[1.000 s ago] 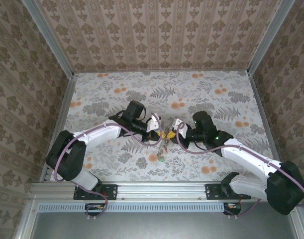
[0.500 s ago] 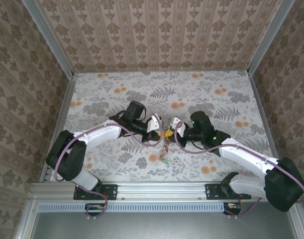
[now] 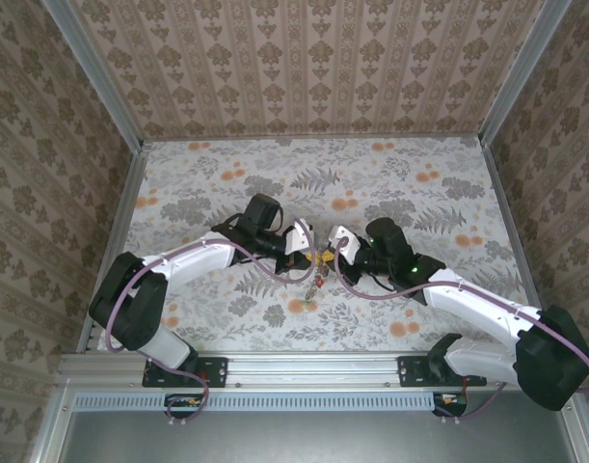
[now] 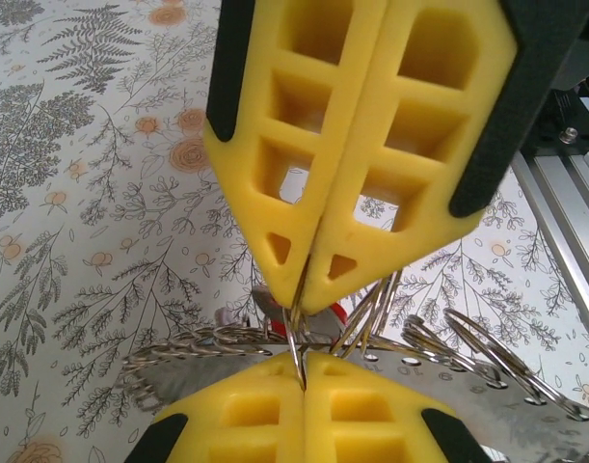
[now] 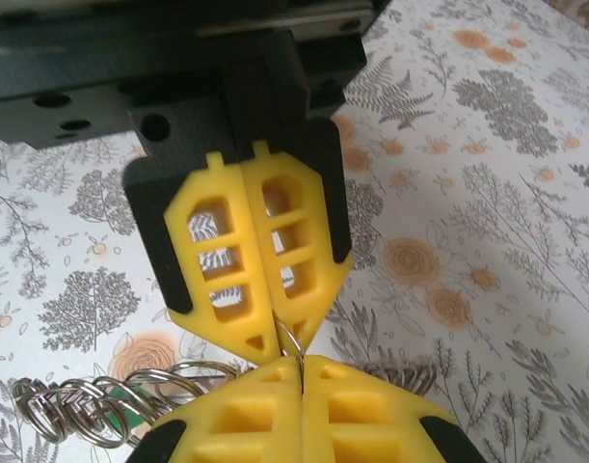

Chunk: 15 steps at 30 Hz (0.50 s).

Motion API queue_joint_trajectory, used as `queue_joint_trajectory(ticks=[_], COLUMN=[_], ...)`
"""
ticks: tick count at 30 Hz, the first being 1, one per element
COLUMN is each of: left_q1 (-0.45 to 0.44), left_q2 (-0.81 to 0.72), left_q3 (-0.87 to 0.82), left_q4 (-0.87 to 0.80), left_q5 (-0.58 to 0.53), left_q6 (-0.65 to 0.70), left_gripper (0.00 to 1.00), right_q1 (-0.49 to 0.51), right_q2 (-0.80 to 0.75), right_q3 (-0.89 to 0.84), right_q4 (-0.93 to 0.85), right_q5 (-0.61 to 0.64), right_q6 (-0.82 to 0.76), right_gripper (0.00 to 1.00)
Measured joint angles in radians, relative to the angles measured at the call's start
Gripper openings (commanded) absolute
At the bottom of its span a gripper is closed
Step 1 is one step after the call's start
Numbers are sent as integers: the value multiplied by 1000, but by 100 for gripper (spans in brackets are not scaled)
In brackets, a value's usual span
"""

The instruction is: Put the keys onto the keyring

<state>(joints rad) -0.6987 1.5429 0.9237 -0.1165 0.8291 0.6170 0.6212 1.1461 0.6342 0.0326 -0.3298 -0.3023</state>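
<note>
Your left gripper (image 3: 318, 257) stands beyond the near rail (image 3: 304, 367), a little left of the rail's midpoint. Its yellow fingers (image 4: 246, 415) are clenched flat against each other, with a thin strand of the keyring (image 4: 295, 338) pinched in the seam between them. The keyring itself hangs just past the middle of the near rail, a small dangling bunch below the point where the two sets of tips meet. Whether its lower end touches the floral table (image 3: 419, 193) cannot be told from above. Seen from your left wrist, its silvery loops (image 4: 193, 342) fan out to both sides of the pinch, and a red key head (image 4: 338, 314) peeks from behind the wire. Your right gripper (image 3: 329, 257) extends from the right of the rail's midpoint and faces the left one tip to tip, equally clamped, the same wire running up into the seam of its own yellow fingers. From your right wrist, a small curl of wire shows exactly where the four tips touch. More coils of the ring bunch together low on the left side, nearer the rail's left half.
</note>
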Motion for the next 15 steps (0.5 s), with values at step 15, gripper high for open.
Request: queue_joint_trajectory(ticks=[15], left_q1=[0], left_q2=[0], left_q3=[-32], left_q4=[99], left_q5=[-16], left_q6=[-34], left_gripper=[0], right_q1=[8], right_q2=[-2], right_q3=[11], right_q4=[-41], right_q5=[103], right_q6=[159], right_gripper=[0])
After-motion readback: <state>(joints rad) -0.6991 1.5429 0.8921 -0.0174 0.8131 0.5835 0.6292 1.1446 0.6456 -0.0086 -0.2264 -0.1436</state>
